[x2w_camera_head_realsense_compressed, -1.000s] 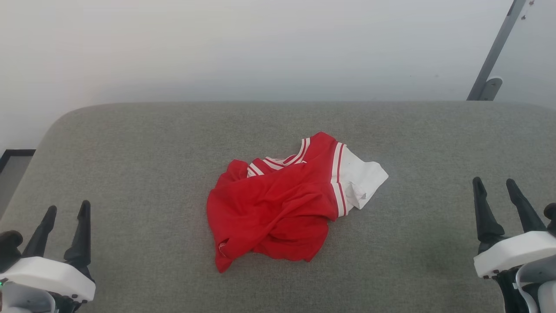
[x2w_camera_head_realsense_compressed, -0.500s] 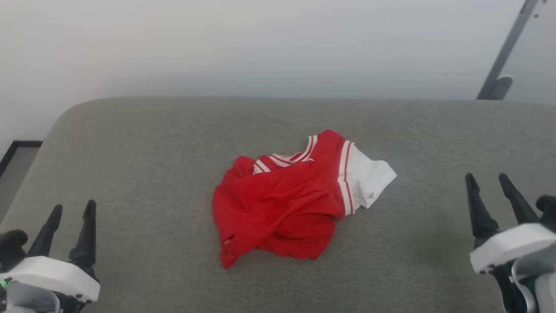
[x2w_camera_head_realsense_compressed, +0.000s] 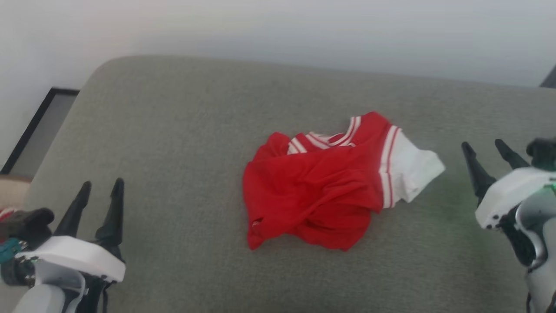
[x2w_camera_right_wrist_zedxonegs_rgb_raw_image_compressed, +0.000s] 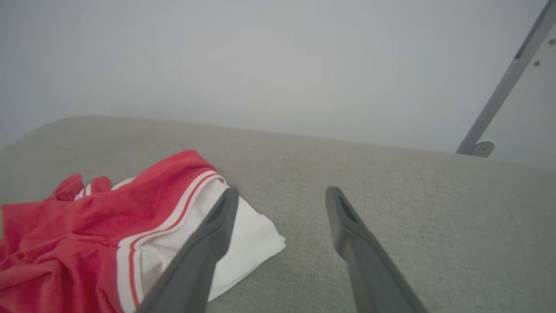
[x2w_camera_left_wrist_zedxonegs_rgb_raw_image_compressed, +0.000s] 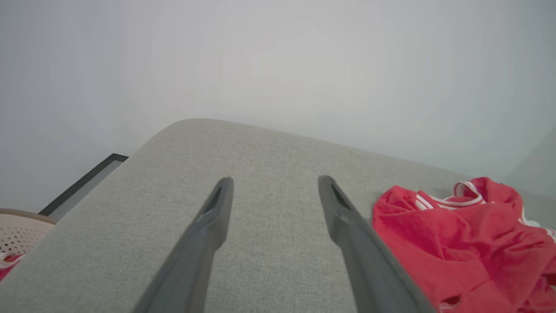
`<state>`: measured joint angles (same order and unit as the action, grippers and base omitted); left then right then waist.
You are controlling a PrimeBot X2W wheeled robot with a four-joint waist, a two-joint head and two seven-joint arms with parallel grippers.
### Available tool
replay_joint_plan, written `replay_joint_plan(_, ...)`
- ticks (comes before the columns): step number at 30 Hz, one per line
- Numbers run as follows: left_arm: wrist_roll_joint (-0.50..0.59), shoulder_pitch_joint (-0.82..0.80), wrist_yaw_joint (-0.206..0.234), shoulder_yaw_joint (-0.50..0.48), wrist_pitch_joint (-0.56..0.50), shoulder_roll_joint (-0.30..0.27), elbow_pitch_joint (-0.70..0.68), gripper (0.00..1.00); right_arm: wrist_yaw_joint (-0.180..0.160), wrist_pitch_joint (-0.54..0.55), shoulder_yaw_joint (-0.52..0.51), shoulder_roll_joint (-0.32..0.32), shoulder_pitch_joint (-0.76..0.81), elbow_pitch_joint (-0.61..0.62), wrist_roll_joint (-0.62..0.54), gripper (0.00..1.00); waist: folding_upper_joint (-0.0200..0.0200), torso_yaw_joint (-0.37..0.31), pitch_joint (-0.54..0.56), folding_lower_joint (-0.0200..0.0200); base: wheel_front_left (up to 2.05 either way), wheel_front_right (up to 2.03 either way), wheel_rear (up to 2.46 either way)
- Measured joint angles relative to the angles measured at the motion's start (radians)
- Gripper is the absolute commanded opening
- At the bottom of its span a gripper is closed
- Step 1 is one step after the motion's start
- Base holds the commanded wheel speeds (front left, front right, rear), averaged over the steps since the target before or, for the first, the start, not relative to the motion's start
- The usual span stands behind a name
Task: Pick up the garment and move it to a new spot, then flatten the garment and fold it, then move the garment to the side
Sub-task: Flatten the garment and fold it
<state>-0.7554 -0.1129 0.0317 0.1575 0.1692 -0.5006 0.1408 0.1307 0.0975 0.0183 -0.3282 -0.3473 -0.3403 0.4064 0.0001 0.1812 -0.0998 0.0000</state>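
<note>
The garment [x2w_camera_head_realsense_compressed: 321, 191] lies crumpled in the middle of the grey cushioned surface [x2w_camera_head_realsense_compressed: 173, 130], red with a striped collar and one white sleeve [x2w_camera_head_realsense_compressed: 412, 174] sticking out to the right. My left gripper [x2w_camera_head_realsense_compressed: 102, 186] stands open at the lower left, well clear of the cloth. My right gripper [x2w_camera_head_realsense_compressed: 484, 145] is open at the right, just beyond the white sleeve. In the left wrist view the garment [x2w_camera_left_wrist_zedxonegs_rgb_raw_image_compressed: 460, 243] lies right of my open left gripper [x2w_camera_left_wrist_zedxonegs_rgb_raw_image_compressed: 273, 182]. In the right wrist view the garment [x2w_camera_right_wrist_zedxonegs_rgb_raw_image_compressed: 87, 234] lies left of my open right gripper [x2w_camera_right_wrist_zedxonegs_rgb_raw_image_compressed: 282, 193], whose left finger overlaps the sleeve.
A beige perforated basket [x2w_camera_left_wrist_zedxonegs_rgb_raw_image_compressed: 19, 228] with a bit of red-and-white cloth stands off the surface's left end. A dark-framed floor panel [x2w_camera_head_realsense_compressed: 39, 126] lies beyond the left edge. A grey slanted pole [x2w_camera_right_wrist_zedxonegs_rgb_raw_image_compressed: 504, 87] rises against the white wall at the far right.
The head camera has swung left and tilted down, so the whole scene shifted right. The right gripper has risen in the view and come closer to the white sleeve. The garment lies as before.
</note>
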Motion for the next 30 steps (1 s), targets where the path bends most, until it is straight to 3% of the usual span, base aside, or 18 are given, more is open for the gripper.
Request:
replay_joint_plan(9,0.008,-0.073,-0.021,0.045,0.011,0.043,0.026,1.00,0.000,0.212,0.083,-0.081,-0.141,-0.167,0.026,1.00,0.0000,0.076,-0.102,0.0000,0.00,0.00,0.00)
replay_joint_plan(21,0.012,-0.149,-0.054,0.082,0.035,0.092,0.090,1.00,0.000,0.539,0.146,-0.105,-0.298,-0.318,0.085,1.00,0.0000,0.139,-0.193,0.0000,0.00,0.00,0.00)
replay_joint_plan(22,0.012,-0.155,-0.055,0.083,0.037,0.093,0.095,1.00,0.000,0.557,0.157,-0.106,-0.306,-0.318,0.085,0.42,0.0000,0.139,-0.194,0.0000,0.00,0.00,0.00)
replay_joint_plan(23,0.012,-0.159,-0.058,0.083,0.041,0.094,0.100,1.00,0.000,0.567,0.165,-0.107,-0.313,-0.317,0.085,0.00,0.0000,0.139,-0.194,0.0000,0.00,0.00,0.00)
replay_joint_plan(30,0.008,-0.168,-0.071,0.077,0.050,0.091,0.127,1.00,0.000,0.600,0.184,-0.105,-0.311,-0.290,0.105,0.00,0.0000,0.125,-0.182,0.0000,0.00,0.00,0.00)
